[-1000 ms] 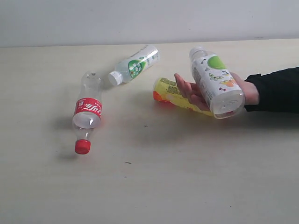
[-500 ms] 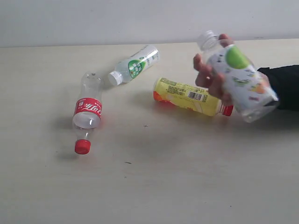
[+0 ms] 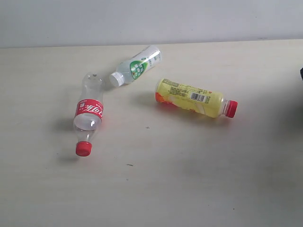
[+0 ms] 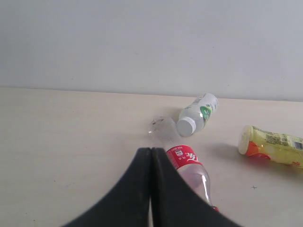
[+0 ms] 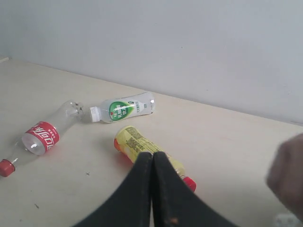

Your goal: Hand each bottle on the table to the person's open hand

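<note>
Three bottles lie on their sides on the pale worktop (image 3: 189,179). The yellow bottle (image 3: 194,98) serves as the marker: in the exterior view its red cap points right and its base left. The white-capped bottle (image 3: 136,66) with the green label lies behind it and to its left, clearly apart from it. The red-labelled bottle (image 3: 88,116) is well to the yellow bottle's left, with its red cap toward the camera.

That view shows all three bottles whole, along with a dark sliver (image 3: 301,73) at the frame edge far to the right of the yellow bottle. It shows neither pincer; only the wrist cameras do.

In the left wrist view the left pincer (image 4: 150,151) is closed, its black jaws pressed flat together with nothing between them. It hides part of the red-labelled bottle (image 4: 187,163), and the yellow bottle (image 4: 270,146) is cut off by the frame.

In the right wrist view the right pincer (image 5: 152,155) is likewise closed and empty. Its tip covers the middle of the yellow bottle (image 5: 135,139), with the cap visible beyond. Past that cap a blurred shape (image 5: 289,175) in a skin tone fills the frame edge, too soft to make out. This view also shows the grey wall (image 5: 189,47) behind the worktop.
</note>
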